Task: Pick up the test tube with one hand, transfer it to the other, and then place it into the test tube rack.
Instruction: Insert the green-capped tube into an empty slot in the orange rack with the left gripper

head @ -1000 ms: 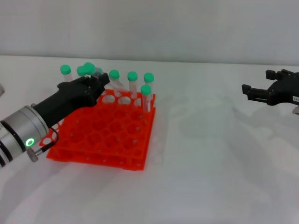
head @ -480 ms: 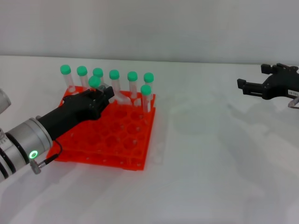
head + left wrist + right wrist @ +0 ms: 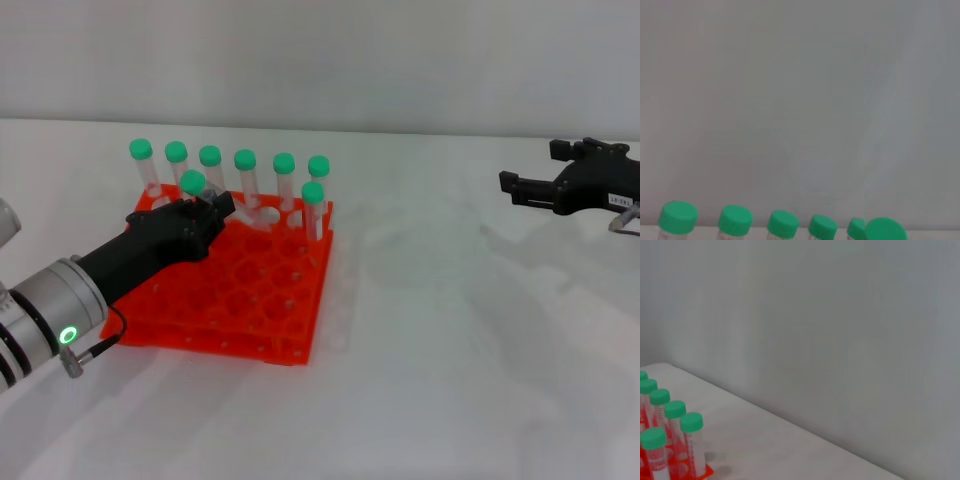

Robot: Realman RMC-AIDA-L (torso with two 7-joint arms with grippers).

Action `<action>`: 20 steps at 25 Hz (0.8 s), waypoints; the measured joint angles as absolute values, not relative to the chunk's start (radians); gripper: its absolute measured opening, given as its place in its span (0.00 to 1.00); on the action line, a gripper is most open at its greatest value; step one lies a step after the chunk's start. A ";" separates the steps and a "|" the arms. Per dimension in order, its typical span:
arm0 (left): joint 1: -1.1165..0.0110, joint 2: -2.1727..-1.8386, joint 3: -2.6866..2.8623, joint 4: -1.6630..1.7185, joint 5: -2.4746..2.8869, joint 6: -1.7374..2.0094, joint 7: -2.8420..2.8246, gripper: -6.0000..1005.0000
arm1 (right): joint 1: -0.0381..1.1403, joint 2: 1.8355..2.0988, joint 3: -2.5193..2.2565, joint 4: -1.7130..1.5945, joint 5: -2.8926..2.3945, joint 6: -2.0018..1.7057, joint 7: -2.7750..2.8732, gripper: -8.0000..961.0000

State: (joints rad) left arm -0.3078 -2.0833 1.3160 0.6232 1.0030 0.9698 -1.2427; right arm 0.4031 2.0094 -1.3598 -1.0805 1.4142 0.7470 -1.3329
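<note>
Left pincer over the test tube rack, closed on the test tube.

Green cap up, the tube is held tilted just before the rack's back row; the right pincer hovers open, well apart over the white tabletop. No writing is legible.

Right wrist view: green-capped tubes stand upright in a row in the orange-red rack, seen at one corner of the frame. Six caps visible, partly overlapping; the tube bodies are clear. The rack sits on a white surface. A plain grey wall rises behind.
</note>
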 joint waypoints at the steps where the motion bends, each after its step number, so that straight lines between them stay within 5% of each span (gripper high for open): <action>1: -0.311 -2.083 1.316 0.620 1.003 0.969 -1.243 0.20 | 0.403 2.009 -1.360 -1.080 1.414 0.747 -1.332 0.88; 20: -0.406 -2.076 1.316 0.525 1.015 0.925 -1.242 0.20 | 0.402 2.011 -1.364 -1.079 1.414 0.747 -1.327 0.88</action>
